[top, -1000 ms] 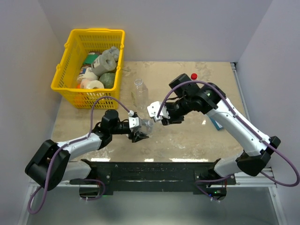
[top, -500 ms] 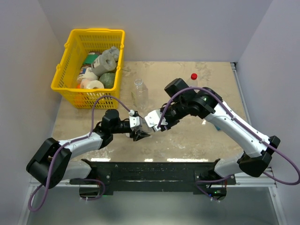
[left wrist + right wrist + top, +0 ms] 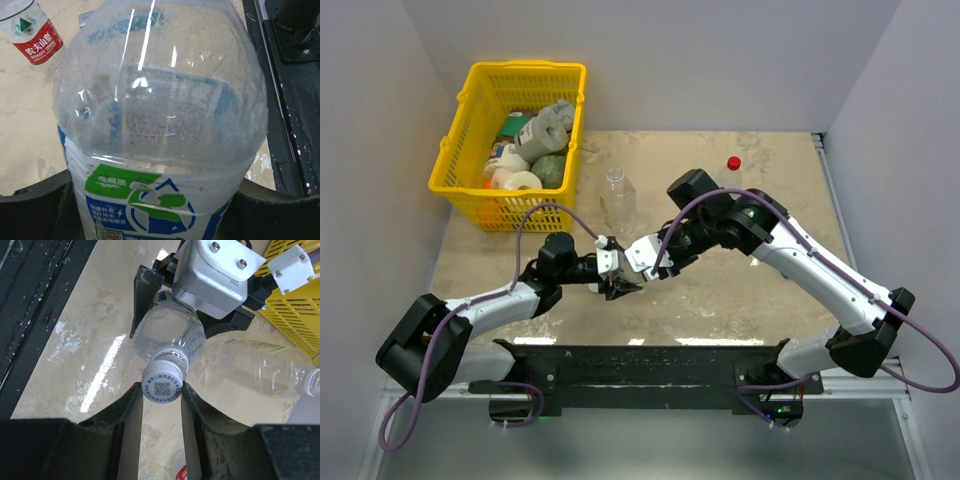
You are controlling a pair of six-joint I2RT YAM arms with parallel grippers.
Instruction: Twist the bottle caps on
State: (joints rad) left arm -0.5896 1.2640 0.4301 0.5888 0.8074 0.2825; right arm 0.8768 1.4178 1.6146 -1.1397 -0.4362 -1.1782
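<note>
My left gripper [image 3: 617, 284] is shut on the short blue-labelled bottle [image 3: 160, 150], whose body fills the left wrist view between the dark fingers [image 3: 35, 205]. The bottle points its neck toward my right gripper [image 3: 645, 260]. That gripper is shut on the white cap [image 3: 162, 385], which sits on the bottle's neck with one finger [image 3: 131, 407] on each side. The squarish bottle with a yellow-green label stands capless behind them. A red-labelled bottle [image 3: 35, 35] shows in the left wrist view. A red cap [image 3: 733, 163] shows at the back right, behind the right arm.
A yellow basket [image 3: 470, 130] with several items stands at the back left. The right arm's elbow and forearm [image 3: 790, 240] cross the right half of the table. The black mounting rail [image 3: 640, 365] runs along the near edge. Walls close both sides.
My right gripper has moved slightly left with the cap, bringing it onto the bottle's neck. The left gripper has shifted slightly and keeps its hold.
</note>
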